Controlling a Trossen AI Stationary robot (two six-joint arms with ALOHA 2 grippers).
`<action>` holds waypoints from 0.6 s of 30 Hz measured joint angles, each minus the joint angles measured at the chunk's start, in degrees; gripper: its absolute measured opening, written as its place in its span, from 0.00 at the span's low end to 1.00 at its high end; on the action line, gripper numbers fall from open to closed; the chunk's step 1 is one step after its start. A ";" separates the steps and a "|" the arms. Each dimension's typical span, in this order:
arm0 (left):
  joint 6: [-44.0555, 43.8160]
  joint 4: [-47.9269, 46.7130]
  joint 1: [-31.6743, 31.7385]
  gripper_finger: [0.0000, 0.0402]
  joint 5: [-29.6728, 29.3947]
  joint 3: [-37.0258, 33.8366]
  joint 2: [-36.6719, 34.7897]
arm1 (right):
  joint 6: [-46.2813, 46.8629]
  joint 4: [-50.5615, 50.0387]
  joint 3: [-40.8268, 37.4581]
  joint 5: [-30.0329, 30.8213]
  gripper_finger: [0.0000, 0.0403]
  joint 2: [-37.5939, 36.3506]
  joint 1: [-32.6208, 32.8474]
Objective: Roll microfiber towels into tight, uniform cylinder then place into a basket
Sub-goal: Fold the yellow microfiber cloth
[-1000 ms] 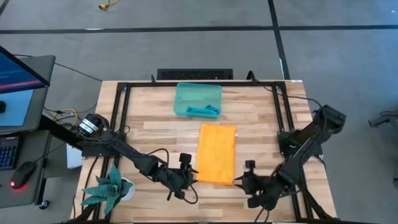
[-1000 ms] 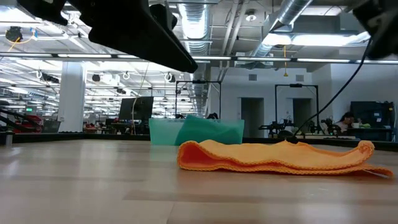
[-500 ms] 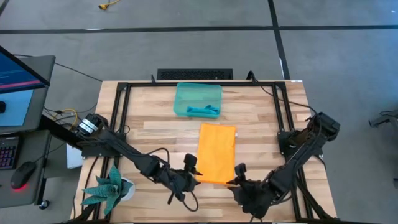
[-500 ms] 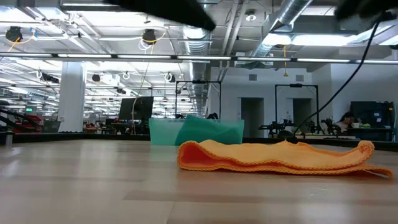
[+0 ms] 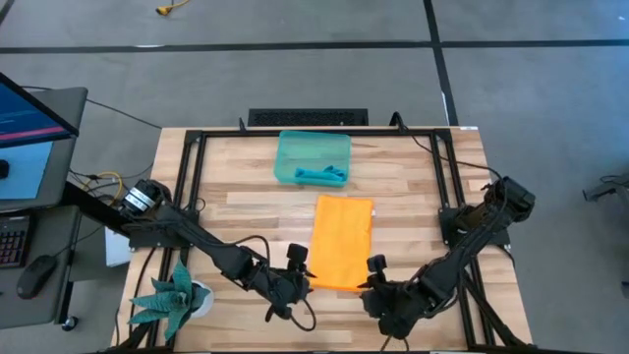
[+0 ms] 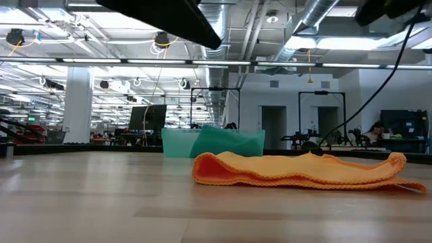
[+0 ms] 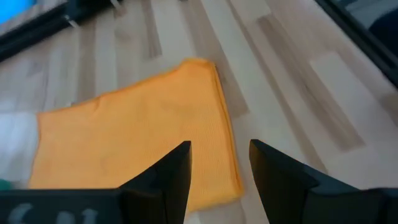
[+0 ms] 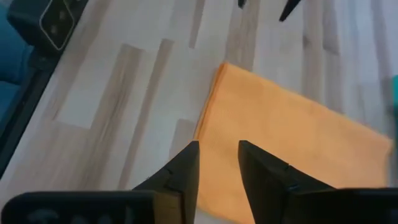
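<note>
We see even, bright light from above; ceiling strip lights (image 6: 135, 61) glow in the low view without harsh glare. Shadows on the table (image 5: 413, 187) are soft and faint. Both wrist views are blurred, and the orange towel (image 7: 130, 143) shows little weave. In the low view the near tabletop is out of focus, and the dark arm (image 6: 162, 13) overhead is a silhouette.

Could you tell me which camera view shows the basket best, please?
The high view: the whole basket shows from above, with a teal towel inside. The low view shows only its side, partly behind the orange towel. Neither wrist view shows it clearly.
</note>
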 joint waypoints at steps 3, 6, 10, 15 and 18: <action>-0.11 3.08 0.23 0.39 0.88 -1.11 0.00 | 0.16 1.61 -0.92 -1.92 0.39 0.87 -0.67; -0.13 4.01 0.40 0.39 2.09 -2.38 0.00 | 0.25 1.70 -2.98 -3.78 0.44 1.00 -0.52; -0.13 7.46 0.82 0.39 2.59 -4.02 0.85 | 0.09 2.88 -5.74 -5.76 0.48 1.00 -1.12; 4.70 10.69 1.06 0.39 4.29 -3.41 5.48 | 0.21 6.82 -7.69 -5.91 0.48 0.96 -1.57; 8.40 12.90 1.03 0.39 4.34 -3.43 8.78 | 0.31 8.01 -8.56 -5.99 0.47 0.96 -1.99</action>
